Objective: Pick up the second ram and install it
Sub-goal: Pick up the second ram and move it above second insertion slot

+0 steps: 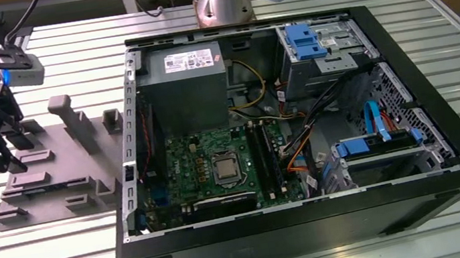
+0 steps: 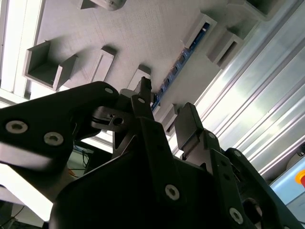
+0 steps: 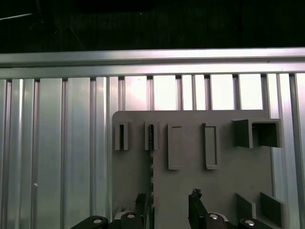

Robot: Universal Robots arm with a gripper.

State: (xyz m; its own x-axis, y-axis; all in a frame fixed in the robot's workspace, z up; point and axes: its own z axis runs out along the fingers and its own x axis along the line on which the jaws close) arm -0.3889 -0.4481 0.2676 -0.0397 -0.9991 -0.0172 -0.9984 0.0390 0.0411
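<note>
The second ram (image 2: 183, 58) stands on its long edge on the grey holder plate (image 1: 59, 163), cradled between the plate's small upright blocks (image 2: 224, 45) at the side of the plate far from the open computer case (image 1: 316, 225). The gripper (image 2: 167, 95) hangs over that same side of the plate with its jaws parted and nothing in them. In both wrist views the stick's line runs into the gap between the fingers (image 2: 188, 124), closer to one than the other; whether a pad touches it I cannot tell. It looks like a light, stiff, thin board, but brittle if twisted, with smooth faces that could slip. The sound hold is probably across its two flat faces near mid-length, squarely and gently, keeping off the contact edge that rests down in the plate.
</note>
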